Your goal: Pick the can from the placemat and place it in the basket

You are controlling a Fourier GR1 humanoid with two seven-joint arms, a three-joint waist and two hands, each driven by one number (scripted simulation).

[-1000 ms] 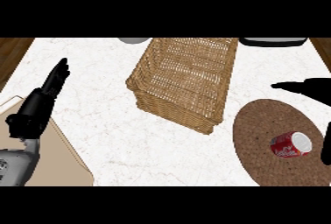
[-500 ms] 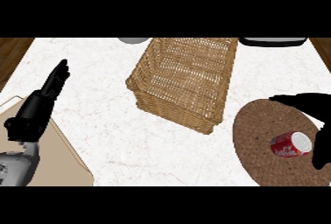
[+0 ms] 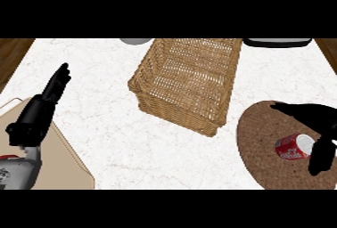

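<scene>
Leftmost, we note the left robot hand [image 3: 46, 95] resting with fingers straight, above a tan board [image 3: 63, 156] at the surface's [image 3: 105, 84] edge. Centre: the wicker basket [image 3: 187, 80], open-topped, well apart from the can. Right: red can [image 3: 294, 147] standing upright on the brown placemat [image 3: 263, 142], right robot hand [image 3: 316, 122] spread wide over it, fingers not yet closed. We judge the risk: an upright can may tip over when nudged.
</scene>
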